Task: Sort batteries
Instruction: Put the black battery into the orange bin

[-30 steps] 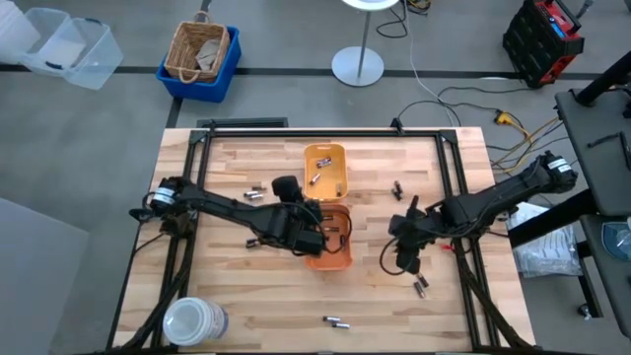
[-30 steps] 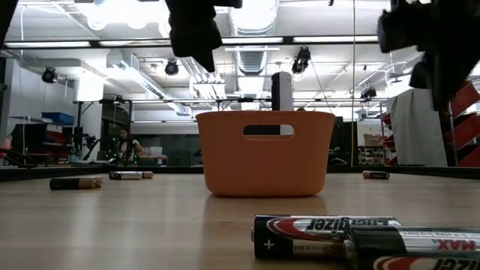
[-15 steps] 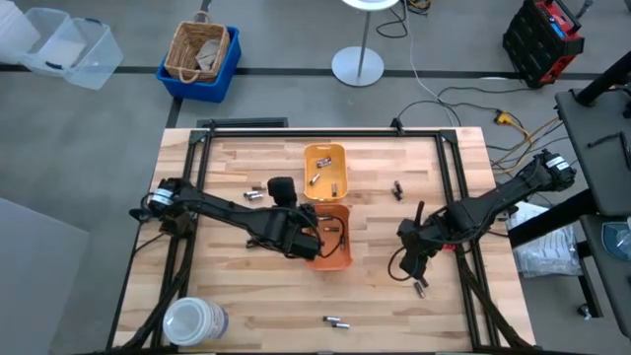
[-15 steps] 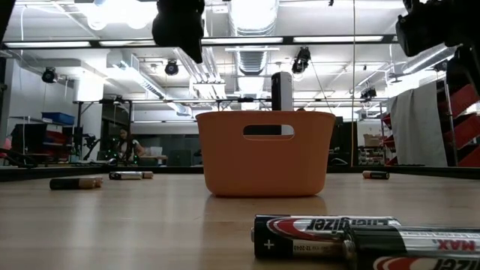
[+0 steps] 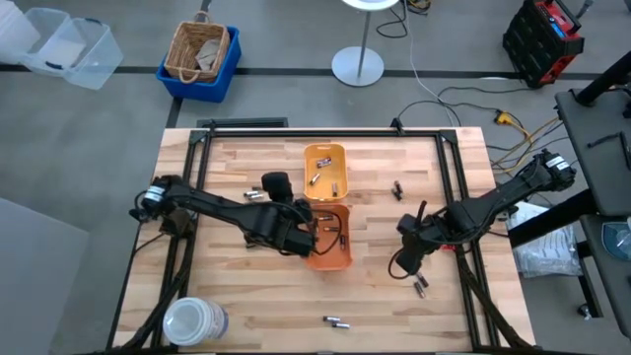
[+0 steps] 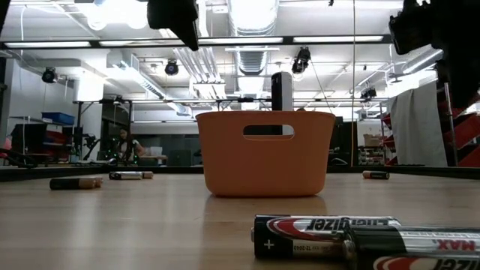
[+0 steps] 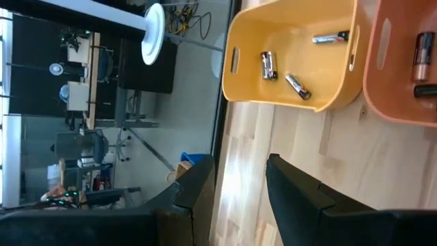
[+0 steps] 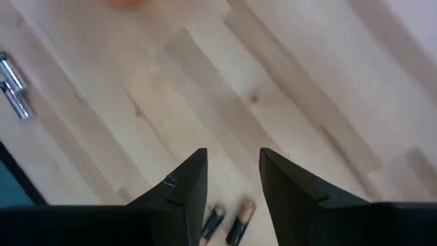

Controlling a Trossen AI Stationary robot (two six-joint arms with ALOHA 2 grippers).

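Batteries lie scattered on the wooden table: a pair (image 5: 419,286) near the right side, a pair (image 5: 335,321) at the near edge, others at the left (image 5: 254,195) and far right (image 5: 397,189). Several lie in the yellow tray (image 7: 290,55), several in the orange tray (image 7: 421,56). My left gripper (image 5: 275,185) hovers open left of the two trays, pointing toward the far edge, nothing between its fingers (image 7: 235,198). My right gripper (image 5: 405,264) hangs open above the right-hand pair (image 8: 227,226), which shows just below its fingertips.
The yellow tray (image 5: 325,171) and orange tray (image 5: 332,237) stand end to end at the table's middle. A white lidded tub (image 5: 194,322) stands at the near left corner. Black frame rails (image 5: 187,197) run along the left and right sides.
My left gripper has drawn away from the trays toward the table's left edge and risen a little. My right gripper has moved toward the near edge, closer to the pair of batteries on the right. No battery has moved.
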